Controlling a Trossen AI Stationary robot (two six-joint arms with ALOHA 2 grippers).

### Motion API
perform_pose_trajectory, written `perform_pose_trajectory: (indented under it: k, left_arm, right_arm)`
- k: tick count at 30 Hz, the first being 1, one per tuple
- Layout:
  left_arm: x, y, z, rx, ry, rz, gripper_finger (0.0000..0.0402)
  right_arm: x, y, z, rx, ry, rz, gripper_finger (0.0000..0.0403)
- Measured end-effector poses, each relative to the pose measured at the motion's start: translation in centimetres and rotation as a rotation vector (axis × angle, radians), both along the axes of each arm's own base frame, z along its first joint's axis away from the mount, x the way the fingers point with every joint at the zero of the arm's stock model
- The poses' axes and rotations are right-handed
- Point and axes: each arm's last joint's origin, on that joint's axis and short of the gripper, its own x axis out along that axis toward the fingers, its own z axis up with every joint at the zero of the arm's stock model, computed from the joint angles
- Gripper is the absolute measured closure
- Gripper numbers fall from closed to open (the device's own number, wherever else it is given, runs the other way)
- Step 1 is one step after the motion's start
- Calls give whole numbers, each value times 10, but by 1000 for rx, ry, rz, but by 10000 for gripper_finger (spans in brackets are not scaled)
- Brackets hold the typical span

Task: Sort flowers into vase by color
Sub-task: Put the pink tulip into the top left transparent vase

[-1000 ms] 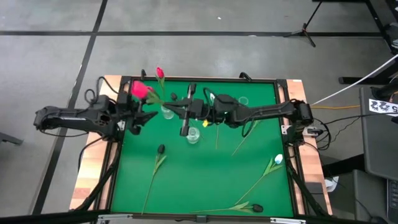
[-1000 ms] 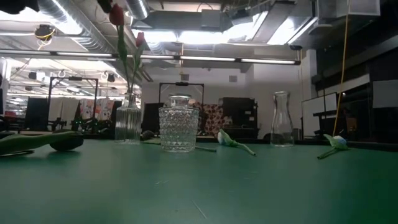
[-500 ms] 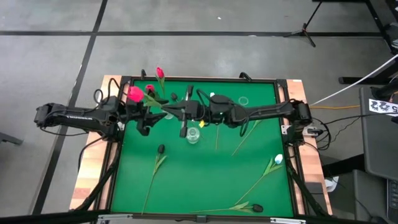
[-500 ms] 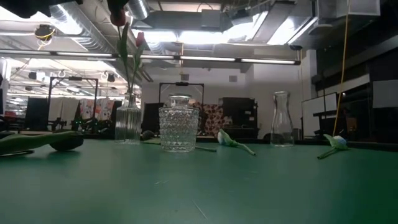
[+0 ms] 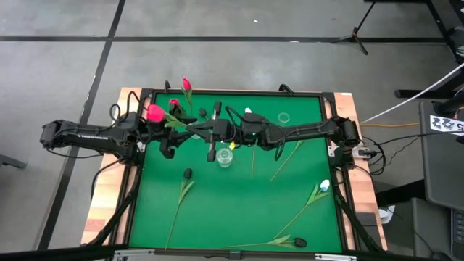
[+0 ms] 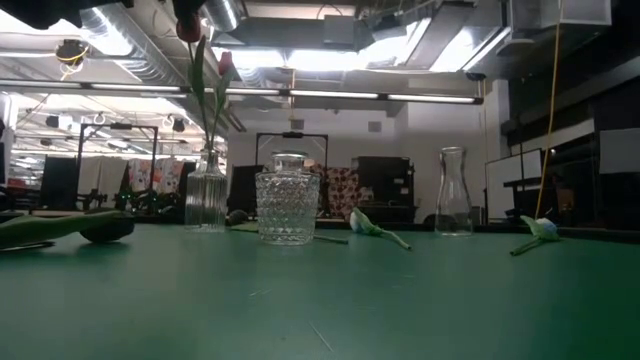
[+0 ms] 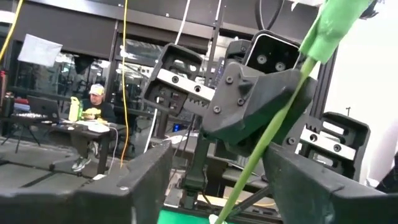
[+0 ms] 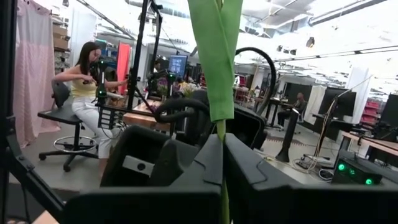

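- Two grippers meet over the back-middle of the green mat (image 5: 246,210). The right gripper (image 8: 222,149) is clamped on the thin green stem of a pink tulip (image 5: 154,112), its dark fingers pressed together around it.
- Seen from above, that right gripper (image 5: 212,134) reaches in from the right side. The stem it holds runs leftward to the pink head, which hangs over the left arm.
- Facing it, the left gripper (image 7: 216,155) has its fingers (image 7: 143,180) apart, one on each side of the same stem, with a gap showing on both sides.
- Just beyond, two more pink-red tulips (image 5: 186,85) rise from a ribbed glass vase (image 6: 206,190) near the back left of the mat.
- Close beside it stands a cut-glass jar (image 6: 287,208), and farther right a clear carafe (image 6: 453,205). Both hold nothing that can be seen.
- Loose flowers lie flat on the mat: a black tulip (image 5: 187,174) left of centre, another black one (image 5: 299,243) by the front edge, and a white tulip (image 5: 325,185) at the right side.
- Beyond the table, a person (image 8: 84,93) sits on a chair in the room.
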Motion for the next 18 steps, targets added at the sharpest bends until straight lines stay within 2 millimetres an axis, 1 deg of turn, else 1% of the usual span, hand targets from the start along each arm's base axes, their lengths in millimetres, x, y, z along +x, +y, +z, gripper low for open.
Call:
perform_pose_trajectory:
  k: [12, 16, 18]
  left_arm:
    - [0, 0, 0, 15, 0, -2, 334]
    - [0, 0, 0, 28, 0, -3, 382]
    - [0, 0, 0, 33, 2, -1, 394]
  right_arm:
    - [0, -1, 0, 9, 3, -8, 402]
    - [0, -1, 0, 27, 2, -5, 402]
    - [0, -2, 0, 33, 3, -5, 402]
